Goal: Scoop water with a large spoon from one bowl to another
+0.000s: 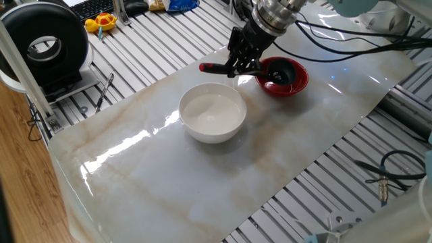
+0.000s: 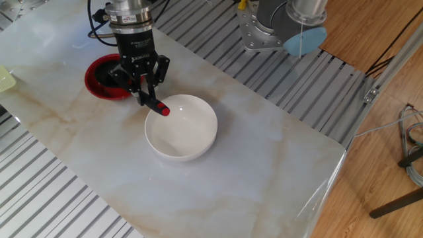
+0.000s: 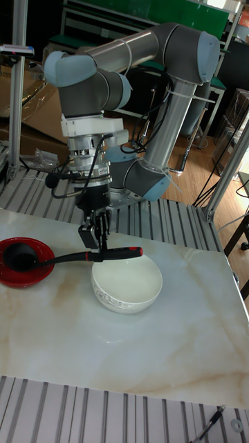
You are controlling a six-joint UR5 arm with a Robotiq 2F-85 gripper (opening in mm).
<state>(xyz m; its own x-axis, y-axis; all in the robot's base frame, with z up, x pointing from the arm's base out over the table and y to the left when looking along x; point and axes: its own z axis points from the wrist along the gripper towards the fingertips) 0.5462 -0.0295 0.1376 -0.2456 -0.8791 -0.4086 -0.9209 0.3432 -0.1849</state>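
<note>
The large spoon is black with a red-tipped handle. Its scoop rests inside the glossy red bowl, also seen as the red bowl and the red bowl. My gripper is shut on the spoon's handle, between the two bowls; it shows too as the gripper and the gripper. The white bowl stands just beside, with the red handle tip over its rim. Water shows only as a faint sheen in the white bowl.
A marble-patterned sheet covers the slatted table. At the far left stand a black round device, a yellow toy and a keyboard. Cables run behind the red bowl. The arm's base is mounted at the table's edge.
</note>
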